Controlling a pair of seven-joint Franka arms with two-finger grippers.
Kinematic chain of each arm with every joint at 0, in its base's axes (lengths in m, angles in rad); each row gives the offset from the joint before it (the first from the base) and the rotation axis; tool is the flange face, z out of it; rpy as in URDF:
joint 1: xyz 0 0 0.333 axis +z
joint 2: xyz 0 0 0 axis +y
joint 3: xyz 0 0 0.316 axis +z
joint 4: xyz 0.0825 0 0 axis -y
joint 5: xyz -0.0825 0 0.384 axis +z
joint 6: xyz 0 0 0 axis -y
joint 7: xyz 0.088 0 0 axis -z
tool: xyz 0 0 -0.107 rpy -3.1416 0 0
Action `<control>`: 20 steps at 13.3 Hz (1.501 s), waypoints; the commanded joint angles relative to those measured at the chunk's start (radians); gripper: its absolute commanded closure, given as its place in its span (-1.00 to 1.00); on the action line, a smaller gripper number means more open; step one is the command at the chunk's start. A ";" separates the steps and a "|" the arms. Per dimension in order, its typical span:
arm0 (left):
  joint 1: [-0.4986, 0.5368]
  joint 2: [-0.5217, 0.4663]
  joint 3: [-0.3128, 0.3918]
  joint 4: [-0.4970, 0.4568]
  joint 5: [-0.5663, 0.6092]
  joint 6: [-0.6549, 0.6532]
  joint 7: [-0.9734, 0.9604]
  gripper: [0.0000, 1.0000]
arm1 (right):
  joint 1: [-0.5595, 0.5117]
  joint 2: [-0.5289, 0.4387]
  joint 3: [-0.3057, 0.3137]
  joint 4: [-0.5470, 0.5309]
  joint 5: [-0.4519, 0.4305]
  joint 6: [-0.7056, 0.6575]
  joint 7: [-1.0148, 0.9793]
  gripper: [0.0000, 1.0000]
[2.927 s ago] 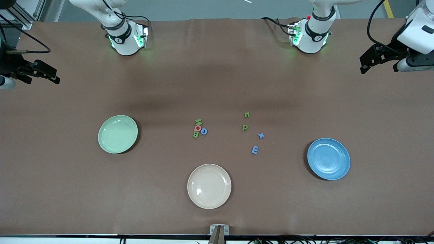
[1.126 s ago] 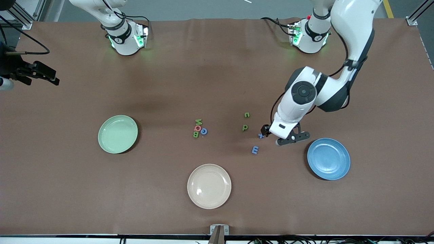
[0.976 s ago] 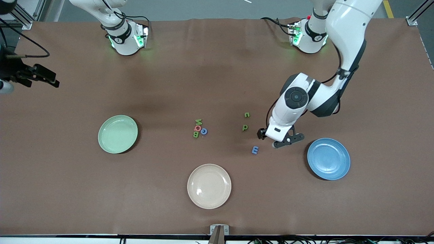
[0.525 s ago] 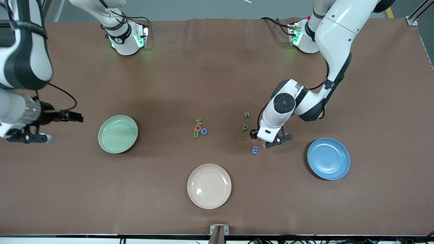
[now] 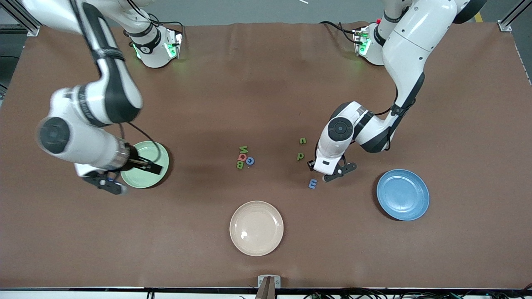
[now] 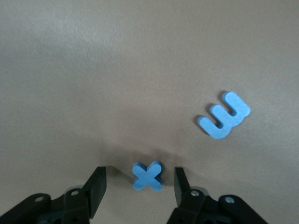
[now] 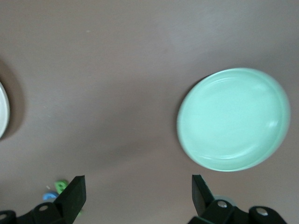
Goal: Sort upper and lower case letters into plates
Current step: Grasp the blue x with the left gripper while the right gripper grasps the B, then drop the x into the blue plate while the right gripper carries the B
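My left gripper (image 5: 319, 167) is open and low over the table. Its fingers stand on either side of a blue x-shaped letter (image 6: 148, 176) without touching it, as the left wrist view (image 6: 139, 179) shows. A blue E-like letter (image 5: 312, 183) lies nearer the camera and also shows in the left wrist view (image 6: 223, 115). Two green letters (image 5: 302, 140) (image 5: 300, 156) lie beside the gripper. A green N (image 5: 243, 149), red Q (image 5: 240, 157), blue c (image 5: 249, 161) and green B (image 5: 240, 165) cluster mid-table. My right gripper (image 5: 145, 165) is open and empty over the pale green plate (image 5: 143, 181). The blue plate (image 5: 403, 194) is empty.
A beige plate (image 5: 256, 228) lies nearest the camera, mid-table. The right wrist view shows the pale green plate (image 7: 233, 119) empty, and my right gripper (image 7: 136, 182) spread wide over bare table.
My left gripper came in from the table's end and settled low around the blue x. My right arm swung in from its end to over the pale green plate. No letter has moved.
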 commanded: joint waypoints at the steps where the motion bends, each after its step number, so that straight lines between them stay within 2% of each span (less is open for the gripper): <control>1: -0.014 0.016 0.001 0.016 0.023 0.010 -0.039 -0.11 | 0.102 0.085 -0.010 -0.004 0.010 0.130 0.182 -1.00; 4: -0.011 0.010 0.001 0.017 0.023 0.008 -0.049 0.69 | 0.182 0.197 -0.010 0.002 0.010 0.283 0.291 -1.00; 5: -0.002 0.009 0.001 0.025 0.023 0.008 -0.046 0.91 | 0.204 0.228 -0.010 0.002 0.010 0.329 0.320 -1.00; 6: 0.009 -0.005 0.001 0.028 0.023 -0.001 -0.044 0.98 | 0.225 0.252 -0.010 0.004 0.010 0.366 0.356 -0.99; 11: 0.118 -0.148 0.008 0.023 0.024 -0.082 0.037 0.99 | 0.300 0.296 -0.010 0.004 0.008 0.392 0.384 -0.84; 14: 0.211 -0.192 0.001 0.025 0.023 -0.217 0.187 0.97 | 0.339 0.311 -0.012 0.004 -0.003 0.397 0.381 -0.58; 15: 0.230 -0.198 0.005 0.026 0.023 -0.249 0.224 0.96 | 0.342 0.316 -0.012 0.004 -0.003 0.399 0.381 -0.54; 20: 0.337 -0.177 0.005 0.023 0.024 -0.249 0.312 0.94 | 0.357 0.320 -0.012 0.000 -0.006 0.400 0.381 -0.43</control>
